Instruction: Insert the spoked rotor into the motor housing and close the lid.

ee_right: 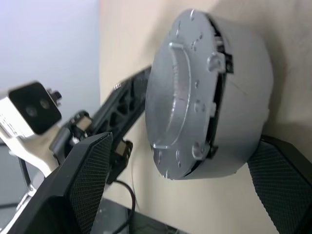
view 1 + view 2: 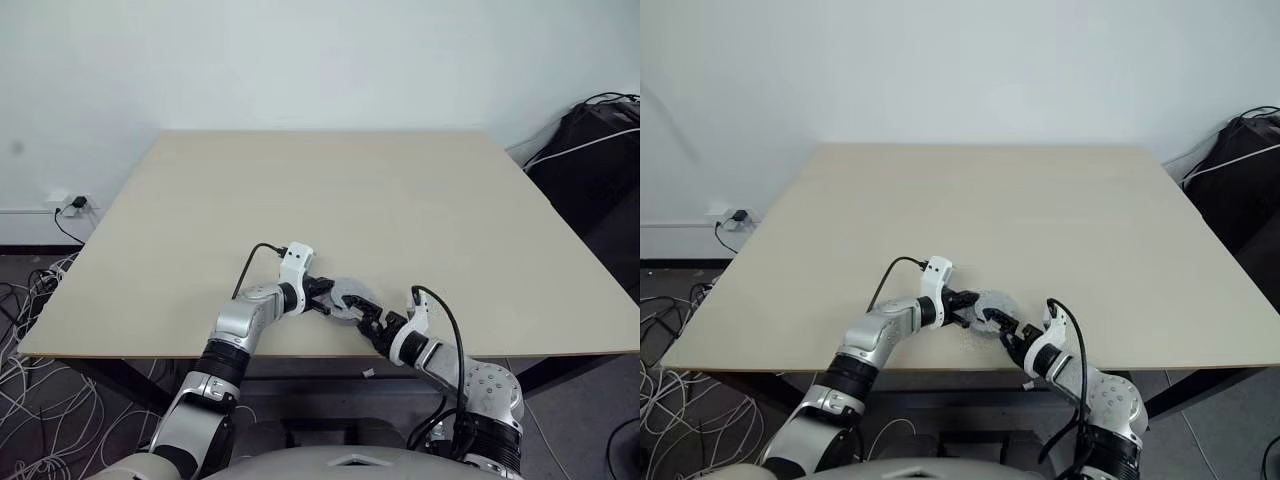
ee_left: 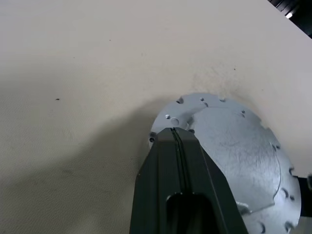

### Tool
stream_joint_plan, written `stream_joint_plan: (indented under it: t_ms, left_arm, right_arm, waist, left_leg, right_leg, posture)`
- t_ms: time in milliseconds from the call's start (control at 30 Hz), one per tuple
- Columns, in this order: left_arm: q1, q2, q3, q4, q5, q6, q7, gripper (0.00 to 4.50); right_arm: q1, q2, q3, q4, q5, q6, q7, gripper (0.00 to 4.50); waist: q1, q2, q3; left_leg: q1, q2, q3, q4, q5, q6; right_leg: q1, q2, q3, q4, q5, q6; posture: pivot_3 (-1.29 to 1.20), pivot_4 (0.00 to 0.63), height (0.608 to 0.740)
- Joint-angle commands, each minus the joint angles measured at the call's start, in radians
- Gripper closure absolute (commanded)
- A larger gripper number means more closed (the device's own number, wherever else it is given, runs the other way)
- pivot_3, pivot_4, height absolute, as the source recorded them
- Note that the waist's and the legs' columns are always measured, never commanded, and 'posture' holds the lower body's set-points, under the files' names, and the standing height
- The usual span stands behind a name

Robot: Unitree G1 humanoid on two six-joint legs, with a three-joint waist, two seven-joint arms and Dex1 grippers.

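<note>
Shut left hand covers the lid's rim; open right hand seemingly straddles it.

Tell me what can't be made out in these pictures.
- Spoked rotor: whether it sits inside the motor housing cannot be told; the lid covers the opening in the right wrist view.
- Lid's near edge, left wrist view: hidden behind the left gripper.
- Head views: the assembly is too small for detail.
</note>
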Motion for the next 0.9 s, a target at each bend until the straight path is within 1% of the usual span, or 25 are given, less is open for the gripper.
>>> stream_joint_plan:
  t_ms: [33, 67, 167, 267, 300, 633, 767, 900]
  left_arm:
    - [0.006, -0.023, -0.033, 0.0, -0.003, 0.009, -0.017, 4.5]
    - [0.006, -0.023, -0.033, 0.0, -0.003, 0.009, -0.017, 4.5]
    - [0.005, -0.024, -0.033, -0.001, -0.002, 0.01, -0.017, 4.5]
    - [0.006, -0.026, -0.032, -0.001, 0.0, 0.01, -0.018, 4.5]
    - [0.006, -0.026, -0.032, -0.002, 0.0, 0.01, -0.019, 4.5]
    - [0.013, -0.026, -0.03, -0.013, -0.001, 0.01, -0.02, 4.5]
    - [0.041, -0.029, -0.008, -0.083, -0.032, 0.009, -0.024, 4.5]
    - [0.091, -0.031, 0.026, -0.203, -0.09, 0.011, -0.04, 4.5]
  right_arm:
    - [-0.031, 0.05, 0.024, -0.053, 0.098, -0.017, 0.029, 0.92]
    - [-0.028, 0.047, 0.022, -0.056, 0.103, -0.016, 0.027, 1.15]
    - [-0.019, 0.04, 0.02, -0.065, 0.117, -0.012, 0.022, 2.19]
    - [-0.01, 0.03, 0.022, -0.07, 0.129, -0.01, 0.017, 3.1]
    - [-0.008, 0.027, 0.023, -0.071, 0.13, -0.009, 0.015, 3.19]
    - [0.008, 0.018, 0.033, -0.078, 0.134, -0.017, -0.001, 3.19]
    - [0.018, 0.021, 0.035, -0.085, 0.143, -0.02, -0.007, 3.19]
    - [0.032, 0.025, 0.033, -0.09, 0.157, -0.028, -0.008, 3.19]
  waist:
    - [0.0, 0.0, 0.0]
    - [0.0, 0.0, 0.0]
    - [0.0, 0.0, 0.0]
    - [0.003, 0.0, 0.0]
    - [0.003, 0.0, 0.0]
    - [0.003, 0.0, 0.0]
    - [0.001, 0.0, 0.0]
    - [0.0, 0.001, 0.001]
  left_leg:
    - [0.0, 0.0, 0.0, 0.0, 0.0, 0.0]
    - [0.0, 0.0, 0.0, 0.0, 0.0, 0.0]
    - [0.0, 0.0, 0.0, 0.0, 0.0, -0.001]
    - [0.0, 0.0, 0.0, 0.0, 0.001, -0.001]
    - [0.0, 0.0, 0.0, 0.0, 0.001, -0.001]
    - [0.0, -0.001, 0.0, 0.0, 0.0, 0.0]
    - [0.0, -0.001, 0.0, -0.001, 0.0, 0.0]
    - [-0.001, -0.001, 0.001, -0.002, 0.0, 0.0]
  right_leg:
    - [0.0, 0.0, 0.0, 0.0, 0.0, 0.0]
    - [0.0, 0.0, 0.0, 0.0, 0.0, 0.0]
    - [0.0, 0.0, 0.0, 0.001, 0.0, 0.0]
    - [0.0, 0.0, 0.0, 0.0, 0.0, 0.0]
    - [0.0, -0.001, 0.0, 0.0, 0.0, 0.0]
    - [0.0, -0.001, 0.0, 0.0, 0.0, 0.0]
    - [0.0, -0.001, 0.0, 0.0, 0.0, -0.001]
    - [-0.001, -0.001, 0.0, 0.0, -0.001, -0.001]
  posture:
    - [0.0, 0.0, 0.74]
    - [0.0, 0.0, 0.74]
    - [0.0, 0.0, 0.74]
    - [0.0, 0.0, 0.74]
    - [0.0, 0.0, 0.74]
    - [0.0, 0.0, 0.74]
    - [0.0, 0.0, 0.74]
    - [0.0, 0.0, 0.74]
